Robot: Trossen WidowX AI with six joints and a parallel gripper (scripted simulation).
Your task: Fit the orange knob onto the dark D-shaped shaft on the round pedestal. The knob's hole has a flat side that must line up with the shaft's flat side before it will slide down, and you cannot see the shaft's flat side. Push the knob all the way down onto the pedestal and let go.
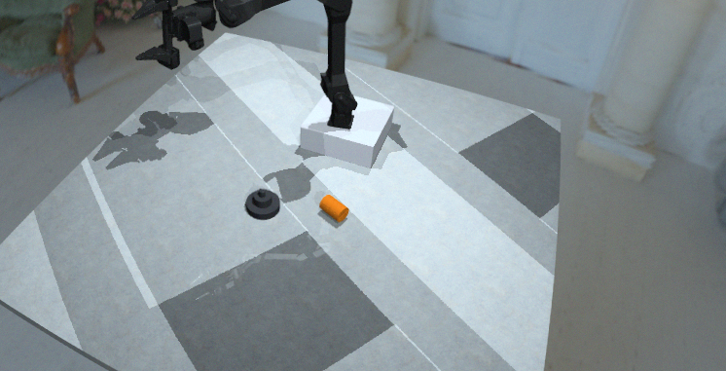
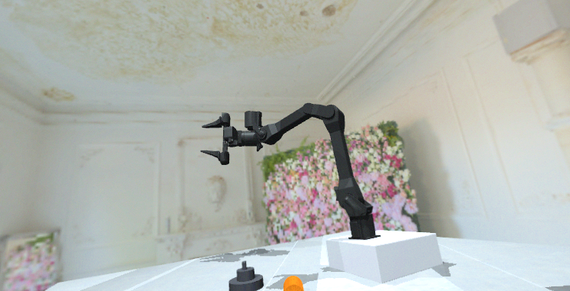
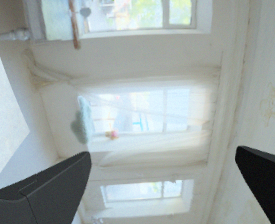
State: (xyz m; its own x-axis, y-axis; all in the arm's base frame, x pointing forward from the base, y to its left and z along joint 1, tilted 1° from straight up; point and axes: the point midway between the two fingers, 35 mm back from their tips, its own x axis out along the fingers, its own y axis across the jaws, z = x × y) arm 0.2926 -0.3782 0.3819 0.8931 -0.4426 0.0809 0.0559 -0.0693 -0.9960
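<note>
The orange knob [image 1: 333, 208] [image 2: 293, 283] lies on its side on the table, to the right of the pedestal in the top view. The dark round pedestal [image 1: 262, 209] [image 2: 246, 283] stands on the table with its short shaft [image 1: 261, 192] [image 2: 244, 265] pointing up; the shaft's flat side cannot be made out. My gripper [image 1: 136, 37] [image 2: 202, 139] [image 3: 164, 156] is open and empty, high above the table and far from both, with its fingers pointing sideways. Neither the knob nor the pedestal shows in the wrist view.
The arm stands on a white block [image 1: 336, 147] [image 2: 353, 257] behind the knob and pedestal. The patterned table top [image 1: 431, 246] has an edge at the left, and the gripper hangs out near that edge. The arm's shadows fall on the table.
</note>
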